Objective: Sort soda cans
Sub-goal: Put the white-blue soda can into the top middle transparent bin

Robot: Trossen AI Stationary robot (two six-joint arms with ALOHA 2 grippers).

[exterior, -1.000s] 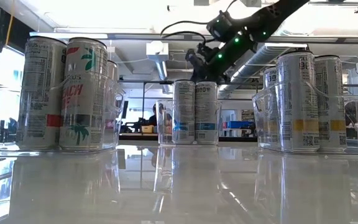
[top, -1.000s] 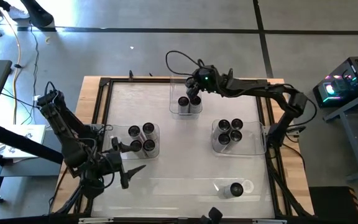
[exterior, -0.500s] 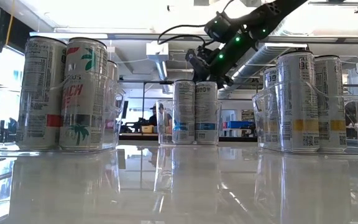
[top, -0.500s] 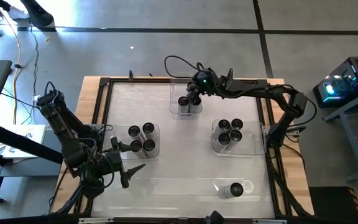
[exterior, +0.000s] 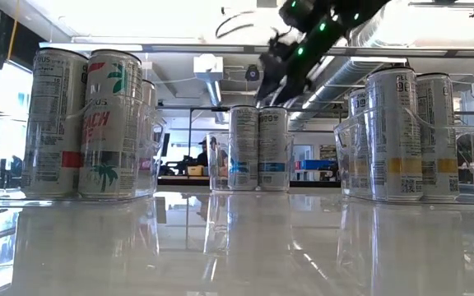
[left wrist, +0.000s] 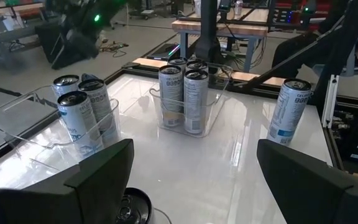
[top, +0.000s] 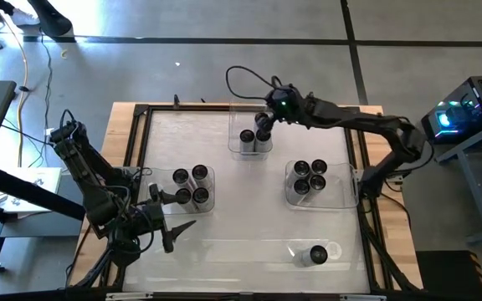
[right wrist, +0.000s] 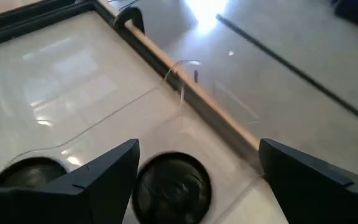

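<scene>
Soda cans with dark tops stand upright in clear trays. Three are in the far tray (top: pixel 243 144) (left wrist: pixel 82 112), several in the left tray (top: pixel 191 186), and several in the right tray (top: pixel 310 177) (left wrist: pixel 185 93). A single can (top: pixel 317 255) (left wrist: pixel 289 112) stands near the near right corner. My right gripper (top: pixel 264 125) (exterior: pixel 271 70) (right wrist: pixel 199 144) hovers open above the far tray. Its fingers stand on either side of one can top (right wrist: pixel 173 186), above it and apart from it. A second top (right wrist: pixel 30 171) shows beside it. My left gripper (top: pixel 178 227) (left wrist: pixel 194 144) waits open at the near left.
The wooden table frame (right wrist: pixel 185 87) runs just beyond the far tray. The white tabletop (top: pixel 249 213) lies bare between the trays. A cable (top: pixel 241 79) loops off the right arm over the far edge. A lit machine (top: pixel 467 109) stands to the table's right.
My right gripper has risen from just over the far tray's can tops and drifted a little toward the table's right. The cans have stayed upright in place.
</scene>
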